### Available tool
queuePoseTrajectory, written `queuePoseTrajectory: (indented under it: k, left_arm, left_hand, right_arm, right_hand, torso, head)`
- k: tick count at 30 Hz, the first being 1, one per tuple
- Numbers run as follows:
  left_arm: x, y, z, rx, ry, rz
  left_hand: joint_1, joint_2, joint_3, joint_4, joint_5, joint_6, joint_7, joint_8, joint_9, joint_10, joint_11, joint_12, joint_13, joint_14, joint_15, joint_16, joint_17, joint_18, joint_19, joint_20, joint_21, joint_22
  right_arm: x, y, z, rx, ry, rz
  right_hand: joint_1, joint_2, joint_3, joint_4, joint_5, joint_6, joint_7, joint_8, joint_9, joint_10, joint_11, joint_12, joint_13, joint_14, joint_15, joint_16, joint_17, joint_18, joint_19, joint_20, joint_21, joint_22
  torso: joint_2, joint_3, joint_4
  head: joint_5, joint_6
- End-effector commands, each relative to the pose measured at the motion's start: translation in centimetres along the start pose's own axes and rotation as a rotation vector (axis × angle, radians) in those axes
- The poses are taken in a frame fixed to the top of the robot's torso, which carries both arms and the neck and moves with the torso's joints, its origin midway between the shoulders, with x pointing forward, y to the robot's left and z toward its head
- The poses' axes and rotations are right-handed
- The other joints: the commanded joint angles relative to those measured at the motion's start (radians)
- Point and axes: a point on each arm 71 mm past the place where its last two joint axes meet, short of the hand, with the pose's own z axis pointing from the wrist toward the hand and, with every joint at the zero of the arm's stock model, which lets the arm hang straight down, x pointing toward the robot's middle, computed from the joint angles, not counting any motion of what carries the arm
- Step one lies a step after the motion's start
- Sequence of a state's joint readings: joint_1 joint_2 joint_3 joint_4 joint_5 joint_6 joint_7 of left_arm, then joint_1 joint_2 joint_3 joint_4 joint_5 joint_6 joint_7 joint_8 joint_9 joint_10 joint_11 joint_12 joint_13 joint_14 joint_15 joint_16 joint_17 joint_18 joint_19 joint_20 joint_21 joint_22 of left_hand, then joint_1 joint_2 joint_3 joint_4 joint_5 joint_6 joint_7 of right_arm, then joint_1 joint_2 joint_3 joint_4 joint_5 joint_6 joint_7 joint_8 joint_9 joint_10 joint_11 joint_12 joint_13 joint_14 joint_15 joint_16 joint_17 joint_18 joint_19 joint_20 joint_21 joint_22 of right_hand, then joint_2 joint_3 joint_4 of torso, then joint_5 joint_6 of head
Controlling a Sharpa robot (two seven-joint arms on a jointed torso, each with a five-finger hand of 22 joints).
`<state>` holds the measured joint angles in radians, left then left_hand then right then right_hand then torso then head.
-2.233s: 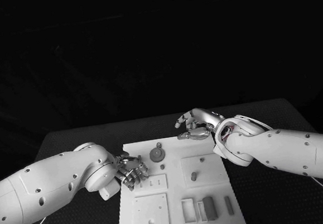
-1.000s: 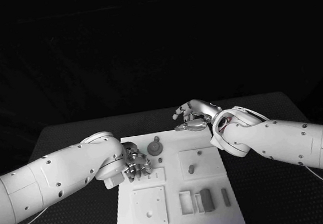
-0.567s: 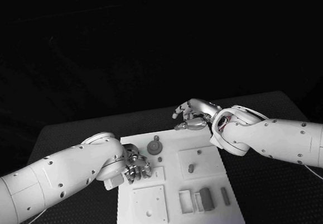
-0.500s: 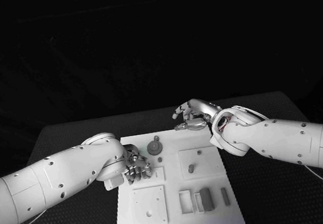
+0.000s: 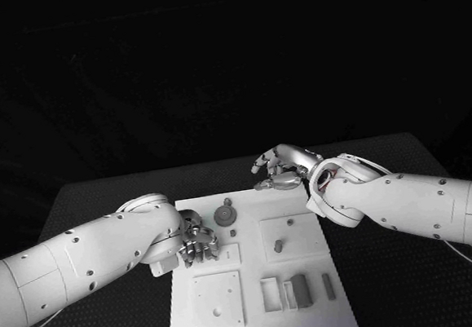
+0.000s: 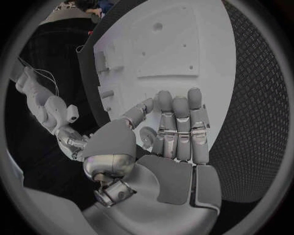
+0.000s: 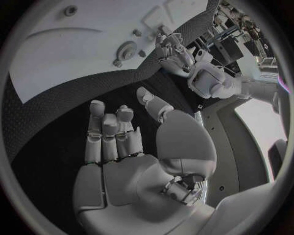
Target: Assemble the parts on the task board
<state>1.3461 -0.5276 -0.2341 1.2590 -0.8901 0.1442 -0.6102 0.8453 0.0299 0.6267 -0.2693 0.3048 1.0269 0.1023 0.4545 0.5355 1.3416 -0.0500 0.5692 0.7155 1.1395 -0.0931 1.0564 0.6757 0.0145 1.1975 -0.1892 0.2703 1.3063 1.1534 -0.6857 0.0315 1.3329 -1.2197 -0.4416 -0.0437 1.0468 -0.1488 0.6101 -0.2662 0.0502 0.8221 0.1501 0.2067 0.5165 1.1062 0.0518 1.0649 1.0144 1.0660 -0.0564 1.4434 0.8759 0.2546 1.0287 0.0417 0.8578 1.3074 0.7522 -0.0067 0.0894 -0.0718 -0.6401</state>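
The left hand (image 5: 196,244) is hovering low over the left edge of the task board (image 5: 264,324), at a small raised square plate (image 5: 217,257) near the board's middle. In the left wrist view its silver fingers (image 6: 178,128) are lying straight and close together with nothing between them, so it is holding no part.

By the look of things, the robot is reaching for a part rather than seating one. The next move probably calls for closing the fingers on a small piece, then lining it up with its socket.

The board is matte white and flat, carrying raised square plates and slots. A round grey disc (image 5: 226,212) is lying at its far end, a short grey peg (image 5: 279,246) at centre, and grey bars (image 5: 302,291) nearer.

The right hand (image 5: 281,168) is hanging over the black table (image 5: 99,201) just past the board's far right corner, fingers loosely spread and empty.
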Motion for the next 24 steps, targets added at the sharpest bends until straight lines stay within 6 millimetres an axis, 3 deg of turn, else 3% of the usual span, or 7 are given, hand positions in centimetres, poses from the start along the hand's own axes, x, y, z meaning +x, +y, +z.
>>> queuePoseTrajectory:
  k: [1,24]
  left_arm:
    - [0.34,-0.08,0.12,-0.001,0.014,0.026]
    - [0.46,-0.53,0.20,0.007,0.008,0.047]
  left_hand:
    - [0.001,0.013,0.000,0.004,-0.006,0.068,-0.056,0.001,0.089,-0.005,-0.008,0.005,-0.002,-0.007,-0.001,0.006,-0.002,-0.007,0.004,-0.001,0.004,0.001]
    - [0.003,0.015,0.002,0.003,-0.009,0.069,-0.056,0.001,0.089,-0.007,-0.009,0.014,-0.004,-0.009,-0.002,0.018,-0.013,-0.007,0.005,-0.002,0.004,0.006]
  right_arm:
    - [0.09,0.08,0.03,-0.003,0.011,0.002]
    - [0.04,-0.11,0.00,0.002,0.017,0.000]
  right_hand:
    - [-0.001,0.007,-0.002,-0.005,-0.001,-0.010,0.016,0.002,0.002,-0.009,0.000,0.004,-0.001,0.000,0.001,0.002,-0.001,0.007,-0.008,-0.002,0.001,0.013]
    - [0.000,0.010,-0.002,-0.007,-0.001,-0.010,0.016,0.002,0.001,-0.010,0.000,0.004,-0.002,-0.001,0.001,0.002,-0.002,0.007,-0.009,-0.002,0.001,0.013]
  torso:
    - [0.000,0.0001,0.0003]
    - [0.000,-0.0005,0.0004]
  head:
    - [0.000,0.001]
    - [-0.002,-0.004]
